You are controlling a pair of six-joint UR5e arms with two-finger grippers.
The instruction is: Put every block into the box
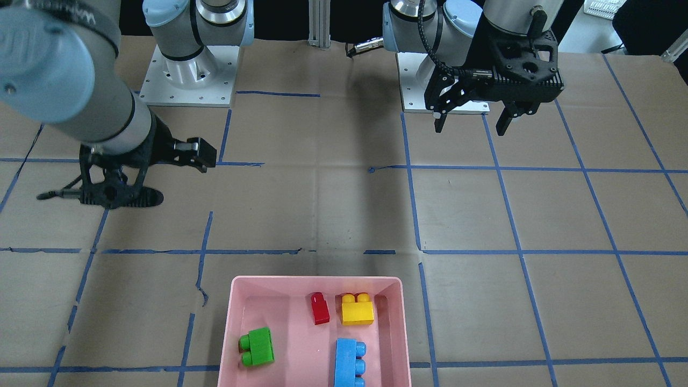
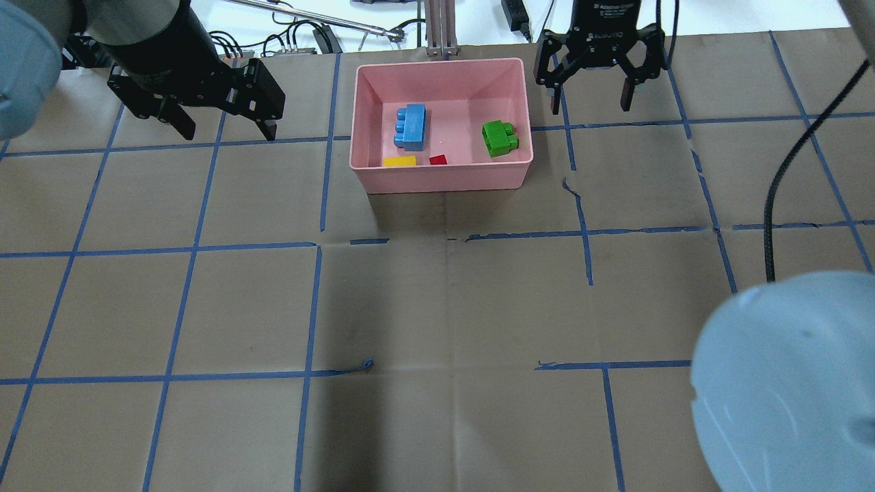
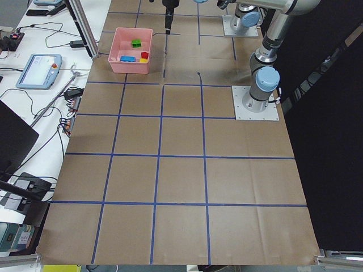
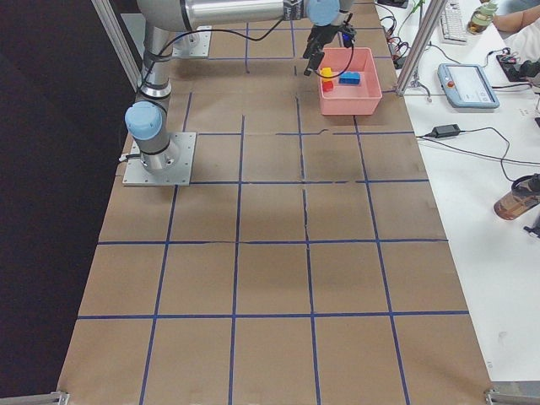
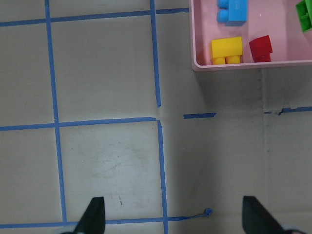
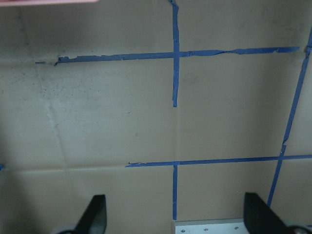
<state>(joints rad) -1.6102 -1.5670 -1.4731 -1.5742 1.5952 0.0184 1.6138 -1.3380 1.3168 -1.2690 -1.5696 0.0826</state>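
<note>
Blocks: green block (image 1: pixel 257 346), red block (image 1: pixel 319 308), yellow block (image 1: pixel 356 309) and blue block (image 1: pixel 350 363), all lying loose and unstacked on the floor of the pink box (image 1: pixel 317 280). Red and yellow sitting side by side by one wall, studs showing on each. Looking like the closing step, with placing apparently done. Left gripper (image 2: pixel 225 126) and right gripper (image 2: pixel 591 99) hanging to either side of the box above the counter (image 2: pixel 437 307), fingers spread wide, holding nothing. Next, probably calling only for drawing both arms clear.
</note>
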